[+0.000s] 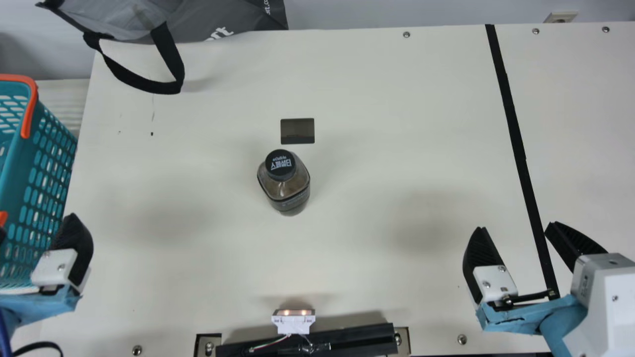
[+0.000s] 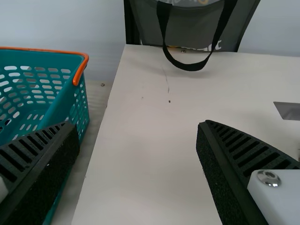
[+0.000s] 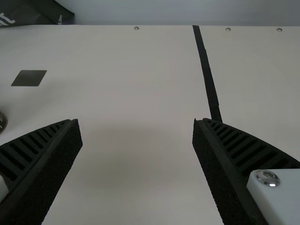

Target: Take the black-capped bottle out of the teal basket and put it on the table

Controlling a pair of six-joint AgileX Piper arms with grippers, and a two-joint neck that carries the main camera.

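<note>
Cream and smooth, the wide surface [image 1: 377, 99] carries the black-capped bottle [image 1: 285, 186], squat, clear-sided and holding something brown, upright near the middle in the main view. Just beyond it lies a small dark rectangular inset [image 1: 297, 131]. To my mind the step in hand is the last one: the bottle is out of the basket and set down, so the task looks finished.

Farther out, at the left edge of the surface, is the teal lattice-walled plastic basket [image 1: 15, 163] with its orange handle [image 1: 31, 106], well apart from the bottle. Beside it I have my left fingers [image 2: 225, 164], black and ribbed, spread wide with nothing between them. My right fingers [image 1: 480, 253] are spread and holding nothing too, over by the black stripe [image 1: 516, 134], well clear of the bottle.

As I judge it, the next move calls for no more grasping, only for me to leave the bottle be and take both arms to rest. The left needs the more care: its fingers are close to the basket wall, and a careless sideways sweep could catch the lattice or nudge the basket.
</note>
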